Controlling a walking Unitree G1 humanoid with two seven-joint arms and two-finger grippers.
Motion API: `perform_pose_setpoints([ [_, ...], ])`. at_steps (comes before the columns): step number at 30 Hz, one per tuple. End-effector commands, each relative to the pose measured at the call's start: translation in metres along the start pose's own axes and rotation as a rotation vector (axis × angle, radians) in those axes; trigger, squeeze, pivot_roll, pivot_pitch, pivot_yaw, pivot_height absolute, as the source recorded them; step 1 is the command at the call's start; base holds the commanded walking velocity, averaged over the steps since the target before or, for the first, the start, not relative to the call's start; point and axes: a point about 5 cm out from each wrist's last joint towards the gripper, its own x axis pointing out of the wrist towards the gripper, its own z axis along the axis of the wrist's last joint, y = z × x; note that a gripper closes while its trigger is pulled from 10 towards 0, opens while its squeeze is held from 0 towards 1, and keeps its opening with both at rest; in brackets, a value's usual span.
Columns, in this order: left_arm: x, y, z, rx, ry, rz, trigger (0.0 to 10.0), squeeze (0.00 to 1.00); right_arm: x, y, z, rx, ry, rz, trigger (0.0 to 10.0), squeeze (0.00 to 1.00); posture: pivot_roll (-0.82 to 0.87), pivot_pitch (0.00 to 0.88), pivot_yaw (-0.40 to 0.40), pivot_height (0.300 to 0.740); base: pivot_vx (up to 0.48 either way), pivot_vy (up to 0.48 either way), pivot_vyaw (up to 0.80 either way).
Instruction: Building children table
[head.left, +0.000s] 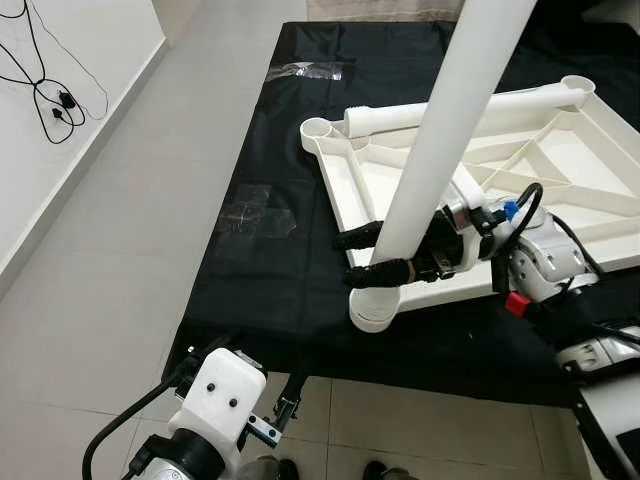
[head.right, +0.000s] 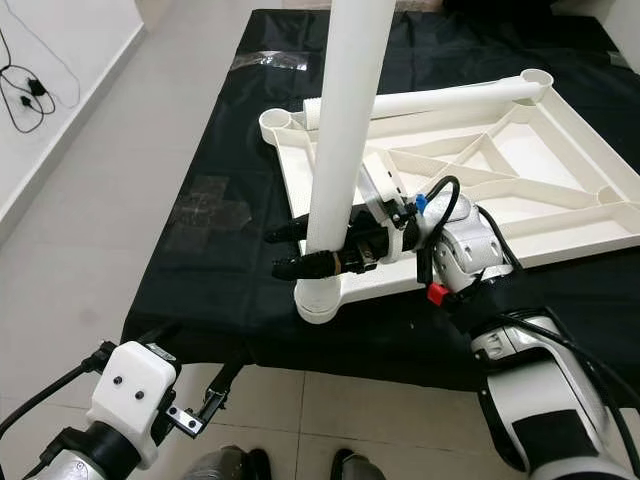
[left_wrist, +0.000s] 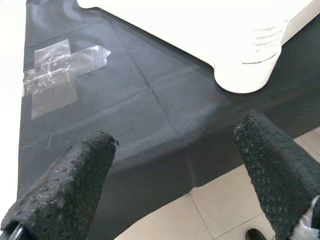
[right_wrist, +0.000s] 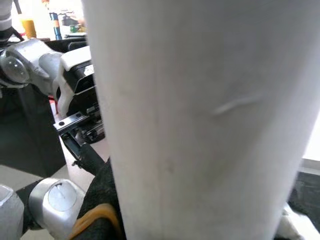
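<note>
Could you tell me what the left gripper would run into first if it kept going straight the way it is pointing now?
Most likely the black cloth covering the work table: the left gripper, open, points down at it near its edge. Further along stands the white socket of the overturned table top, though depth is hard to judge.

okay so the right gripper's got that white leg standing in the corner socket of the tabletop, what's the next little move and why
Probably keep the right gripper shut on the white leg and twist or press it down into the corner socket. The leg leans slightly instead of standing square to the upturned tabletop, so it may not be fully seated. The left gripper hangs open over the black mat's edge.
</note>
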Motion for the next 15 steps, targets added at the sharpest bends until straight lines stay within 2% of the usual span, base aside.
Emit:
perform_pose_setpoints([
  [1, -0.002, -0.001, -0.002, 0.006, 0.017, -0.004, 10.0, 0.0, 0.021, 0.01, -0.021, 0.081, 0.023, 0.103, 10.0, 0.0, 0.22, 0.236, 0.022, 0.74, 0.0, 0.0, 0.0],
  [3, -0.002, -0.001, -0.002, 0.006, 0.017, -0.004, 10.0, 0.0, 0.021, 0.01, -0.021, 0.081, 0.023, 0.103, 10.0, 0.0, 0.22, 0.236, 0.022, 0.74, 0.0, 0.0, 0.0],
  [4, -0.001, -0.001, -0.002, 0.004, 0.013, -0.004, 10.0, 0.0, 0.031, 0.009, -0.02, 0.07, -0.012, 0.12, 10.0, 0.0, 0.21, 0.235, 0.021, 0.74, 0.0, 0.0, 0.0],
  [6, -0.001, -0.001, -0.002, 0.004, 0.013, -0.004, 10.0, 0.0, 0.031, 0.009, -0.02, 0.07, -0.012, 0.12, 10.0, 0.0, 0.21, 0.235, 0.021, 0.74, 0.0, 0.0, 0.0],
  [7, 0.0, -0.002, -0.001, 0.002, 0.006, -0.006, 10.0, 0.0, 0.042, 0.007, -0.021, 0.056, -0.031, 0.136, 10.0, 0.0, 0.22, 0.235, 0.017, 0.74, 0.0, 0.0, 0.0],
  [8, 0.0, -0.002, -0.001, 0.002, 0.006, -0.006, 10.0, 0.0, 0.042, 0.007, -0.021, 0.056, -0.031, 0.136, 10.0, 0.0, 0.22, 0.235, 0.017, 0.74, 0.0, 0.0, 0.0],
  [9, 0.002, -0.003, 0.002, -0.001, -0.006, -0.006, 10.0, 0.0, 0.066, -0.001, -0.025, 0.04, -0.046, 0.133, 10.0, 0.0, 0.22, 0.237, 0.01, 0.74, 0.0, 0.0, 0.0],
  [10, 0.002, -0.003, 0.002, -0.001, -0.006, -0.006, 10.0, 0.0, 0.066, -0.001, -0.025, 0.04, -0.046, 0.133, 10.0, 0.0, 0.22, 0.237, 0.01, 0.74, 0.0, 0.0, 0.0],
  [12, 0.003, -0.003, 0.004, -0.001, -0.014, -0.004, 10.0, 0.0, 0.081, -0.011, -0.028, 0.006, -0.03, 0.067, 10.0, 0.0, 0.22, 0.241, 0.0, 0.74, 0.0, 0.0, 0.0],
  [13, 0.003, -0.003, 0.004, -0.001, -0.014, -0.004, 10.0, 0.0, 0.081, -0.011, -0.028, 0.006, -0.03, 0.067, 10.0, 0.0, 0.22, 0.241, 0.0, 0.74, 0.0, 0.0, 0.0],
  [15, 0.003, -0.003, 0.006, -0.004, -0.022, 0.003, 10.0, 0.0, 0.092, -0.026, -0.028, -0.047, 0.002, -0.072, 10.0, 0.0, 0.22, 0.247, -0.007, 0.74, 0.0, 0.0, 0.0],
])
